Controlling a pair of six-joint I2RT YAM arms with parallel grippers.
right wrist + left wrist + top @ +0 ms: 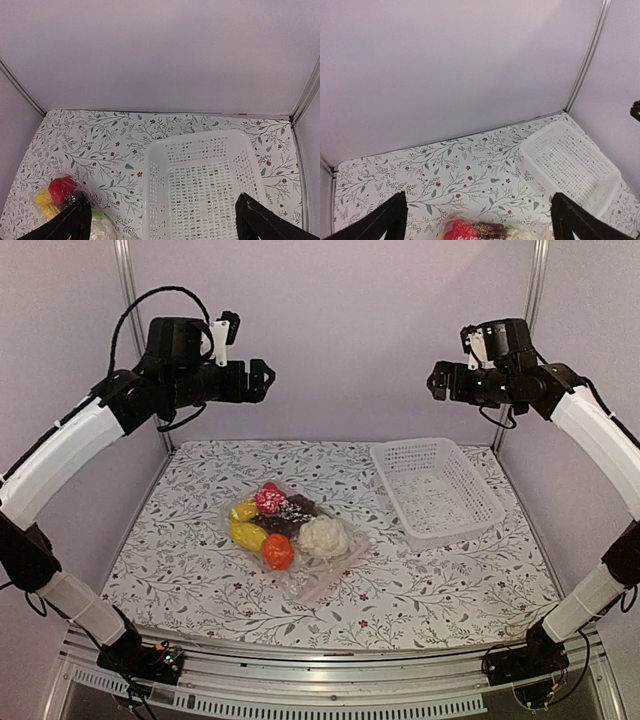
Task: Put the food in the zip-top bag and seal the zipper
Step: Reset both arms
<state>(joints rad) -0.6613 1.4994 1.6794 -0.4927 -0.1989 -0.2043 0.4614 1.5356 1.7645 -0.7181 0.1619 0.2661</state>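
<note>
Clear crinkly zip-top bag [292, 580] holds the small toy food [290, 525]; we cannot confirm its five-o'clock pale zipper [335, 576] sealed. Left gripper [263, 378] and right gripper [434, 381] gape wide, empty.

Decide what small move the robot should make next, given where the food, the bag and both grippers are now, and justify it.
Probably lower the left gripper toward the zipper along the zip-top bag's near edge. The food all seems to lie inside the bag, the basket holds nothing, and this gripper and the right gripper hang open high above, so sealing seems the step left.
</note>
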